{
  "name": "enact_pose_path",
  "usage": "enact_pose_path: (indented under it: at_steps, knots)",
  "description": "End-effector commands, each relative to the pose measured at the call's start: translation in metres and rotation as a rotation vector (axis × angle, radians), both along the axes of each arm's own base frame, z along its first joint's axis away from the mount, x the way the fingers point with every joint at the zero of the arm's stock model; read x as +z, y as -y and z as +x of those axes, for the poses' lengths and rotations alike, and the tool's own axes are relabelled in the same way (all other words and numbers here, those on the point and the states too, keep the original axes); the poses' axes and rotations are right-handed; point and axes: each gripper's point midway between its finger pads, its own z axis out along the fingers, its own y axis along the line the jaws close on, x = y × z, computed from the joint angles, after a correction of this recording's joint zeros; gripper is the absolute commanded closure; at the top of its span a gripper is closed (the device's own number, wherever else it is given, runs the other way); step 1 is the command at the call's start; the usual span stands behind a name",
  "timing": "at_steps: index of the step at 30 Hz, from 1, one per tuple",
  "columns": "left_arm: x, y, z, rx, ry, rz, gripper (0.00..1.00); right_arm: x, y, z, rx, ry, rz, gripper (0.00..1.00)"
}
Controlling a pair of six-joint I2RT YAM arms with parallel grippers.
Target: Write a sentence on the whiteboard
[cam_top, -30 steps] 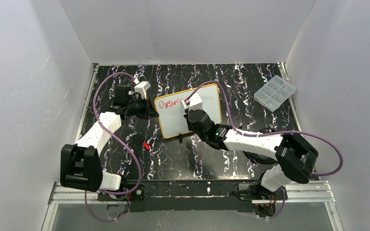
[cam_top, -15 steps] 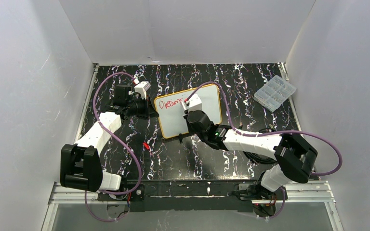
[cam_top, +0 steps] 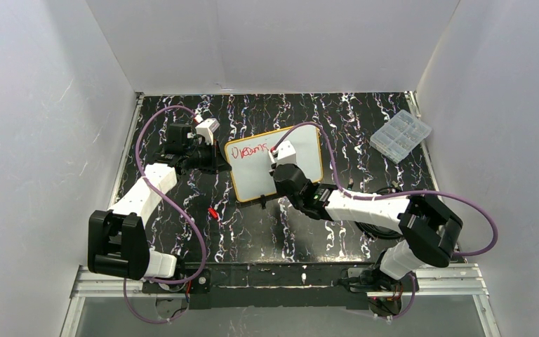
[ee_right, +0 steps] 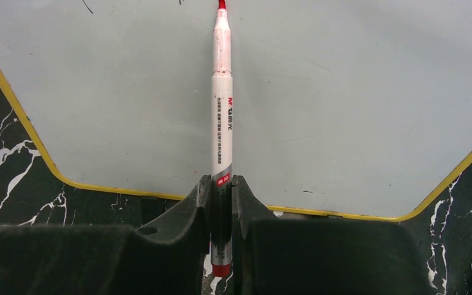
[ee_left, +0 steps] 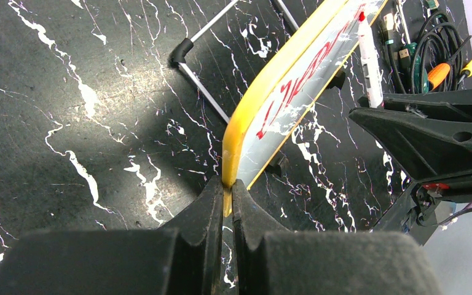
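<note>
I start at the near edge, where both arms are bolted to the table — black with white veining. A little way out on the left half lies a small red cap, on its own, nearer to me than the board and apart from it.

Next come the hands. My left gripper is pinched tight on the board, one pad on either side of the yellow edge on the board's left side (the wrist view shows the rim running straight into the jaws). My right gripper is clenched on a marker. It grips the barrel low, near the red butt end, so most of the white barrel sticks out ahead of the fingers. The red tip points at the board's face, just right of the writing; I can't tell whether it actually touches.

The board sits about mid-table, propped at a tilt rather than flat, with a black-tipped wire foot on the table beside its edge. The writing — one red word along the top left, something like "Dreams" — takes up less than half the width.

Farthest out, by the right wall, a clear compartment box rests on the table, well apart from everything else.
</note>
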Motion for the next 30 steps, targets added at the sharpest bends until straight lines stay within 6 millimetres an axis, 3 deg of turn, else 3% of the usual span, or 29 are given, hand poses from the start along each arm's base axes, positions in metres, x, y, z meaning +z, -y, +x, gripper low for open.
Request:
enact_pose_path:
  at_steps: [1,18,26,30]
  knots:
    - [0.017,0.007,-0.01,-0.042,0.023,-0.027,1.0,0.004,0.006,-0.002,-0.022,-0.004,0.022,0.99]
    - [0.016,0.006,-0.009,-0.038,0.023,-0.022,1.0,0.012,-0.01,-0.009,0.044,-0.001,0.053,0.99]
    - [0.016,0.005,-0.009,-0.032,0.026,-0.015,1.0,0.045,0.015,-0.006,-0.004,0.067,0.083,0.99]
    - [0.016,0.005,-0.009,-0.032,0.026,-0.016,1.0,0.043,0.031,0.003,-0.018,0.067,0.06,0.99]
